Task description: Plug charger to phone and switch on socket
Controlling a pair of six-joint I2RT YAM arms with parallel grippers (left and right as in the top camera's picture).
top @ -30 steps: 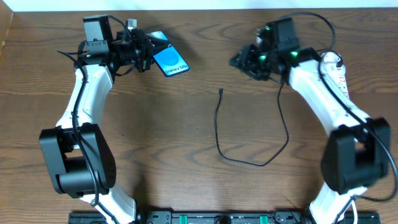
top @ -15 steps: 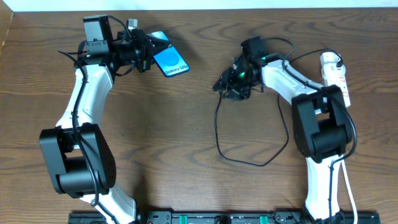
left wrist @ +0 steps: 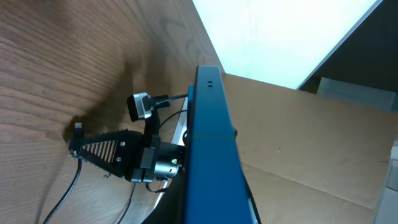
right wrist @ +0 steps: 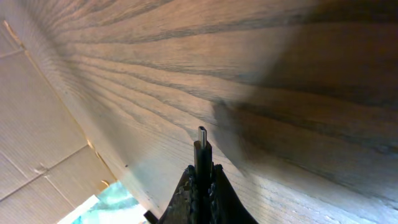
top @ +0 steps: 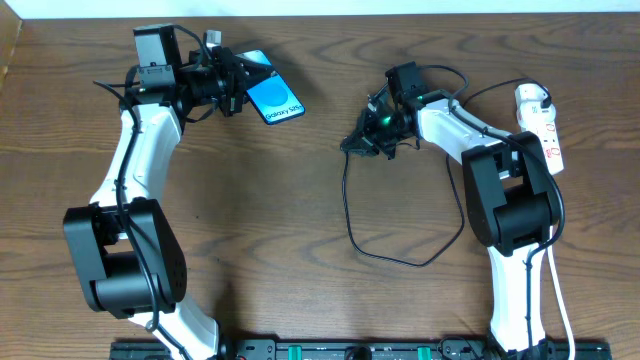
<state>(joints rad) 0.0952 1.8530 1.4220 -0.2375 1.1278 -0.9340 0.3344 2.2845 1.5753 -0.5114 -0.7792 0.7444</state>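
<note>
On the brown wooden counter [top: 250,230], the white elongated power strip [top: 541,125] lies untouched at the right edge, while our left end effector [top: 232,85] pinches the slim blue-screened smartphone [top: 272,98], tilted, near the back left. The thin black charger cable [top: 345,200] loops over the middle, its end pinched in our right end effector [top: 352,145] with the small metal connector tip [right wrist: 202,133] poking out beyond the fingers. We should square that tip to the phone's port before pushing, keeping slack in the loop.

Wood tbl [top: 260,200], cardboard bkgd [left wrist: 298,143]
</note>
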